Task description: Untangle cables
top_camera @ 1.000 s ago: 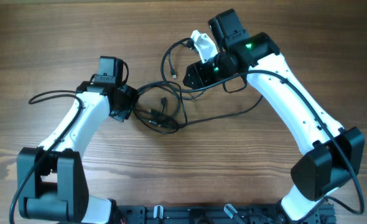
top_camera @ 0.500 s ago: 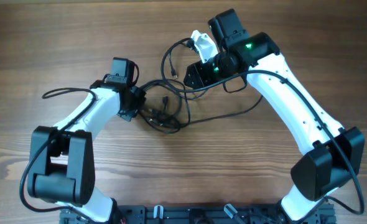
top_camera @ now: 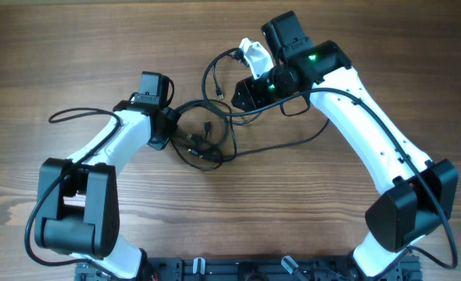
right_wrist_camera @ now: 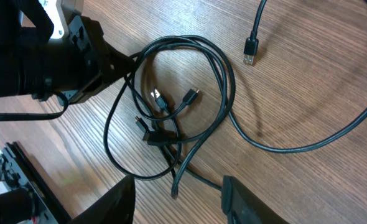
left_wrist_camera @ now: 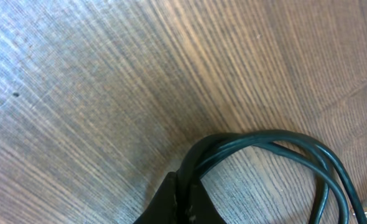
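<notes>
The cables [top_camera: 203, 140] are thin black cords tangled in loops at the table's middle, with small plugs [right_wrist_camera: 193, 96] lying inside the loops. My left gripper [top_camera: 173, 125] is at the tangle's left edge. In the left wrist view its fingers [left_wrist_camera: 185, 205] are shut on cable strands [left_wrist_camera: 264, 140] that loop off to the right. My right gripper [top_camera: 238, 94] hovers over the tangle's upper right. In the right wrist view it [right_wrist_camera: 177, 202] is open and empty, with a loose cable end [right_wrist_camera: 174, 190] lying between its fingers. A USB plug [right_wrist_camera: 250, 51] lies apart at the upper right.
A white object [top_camera: 254, 53] sits on the right arm's wrist. One long cable strand [top_camera: 293, 144] runs right under the right arm. The arms' own thicker wire [top_camera: 78, 115] trails left of the left arm. The wooden table [top_camera: 74, 47] surrounds the tangle.
My left arm has swung toward the tangle and its gripper now sits at the loops' left edge. The loops there have shifted slightly. The right arm has not moved.
</notes>
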Robot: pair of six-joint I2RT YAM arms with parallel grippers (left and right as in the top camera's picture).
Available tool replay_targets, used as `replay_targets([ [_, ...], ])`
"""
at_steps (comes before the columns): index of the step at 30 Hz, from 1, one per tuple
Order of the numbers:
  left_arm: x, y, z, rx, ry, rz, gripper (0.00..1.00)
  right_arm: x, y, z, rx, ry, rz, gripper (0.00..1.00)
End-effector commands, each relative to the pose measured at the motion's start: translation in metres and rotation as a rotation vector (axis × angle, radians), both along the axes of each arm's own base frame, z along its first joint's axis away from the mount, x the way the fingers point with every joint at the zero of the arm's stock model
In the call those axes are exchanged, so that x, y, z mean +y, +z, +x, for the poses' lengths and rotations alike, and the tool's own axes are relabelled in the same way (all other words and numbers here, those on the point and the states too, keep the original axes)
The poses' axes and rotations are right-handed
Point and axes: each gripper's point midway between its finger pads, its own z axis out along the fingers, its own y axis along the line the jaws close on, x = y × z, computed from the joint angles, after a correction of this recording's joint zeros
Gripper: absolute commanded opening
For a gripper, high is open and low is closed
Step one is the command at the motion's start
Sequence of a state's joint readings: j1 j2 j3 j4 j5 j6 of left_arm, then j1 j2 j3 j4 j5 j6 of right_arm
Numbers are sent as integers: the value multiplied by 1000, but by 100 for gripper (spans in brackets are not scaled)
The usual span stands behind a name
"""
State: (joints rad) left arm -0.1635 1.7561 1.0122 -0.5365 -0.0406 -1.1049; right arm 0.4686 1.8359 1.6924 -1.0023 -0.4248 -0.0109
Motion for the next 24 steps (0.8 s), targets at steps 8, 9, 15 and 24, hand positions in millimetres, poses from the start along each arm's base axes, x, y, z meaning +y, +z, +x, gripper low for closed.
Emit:
replay_targets([
  [8, -45, 124, 42, -438, -502, -113, 4, 19, 41, -4, -133, 129, 133, 41],
  [9, -49, 146, 45, -508, -494, -130, 4, 20, 49, -3, -159, 129, 144, 41],
  [15, -48, 255, 44, -822, -327, -244, 4, 18, 99, -11, -278, 126, 214, 42],
  [24, -56, 270, 36, -762, -62, -542, 4, 45, 115, -34, -261, 167, 290, 42],
])
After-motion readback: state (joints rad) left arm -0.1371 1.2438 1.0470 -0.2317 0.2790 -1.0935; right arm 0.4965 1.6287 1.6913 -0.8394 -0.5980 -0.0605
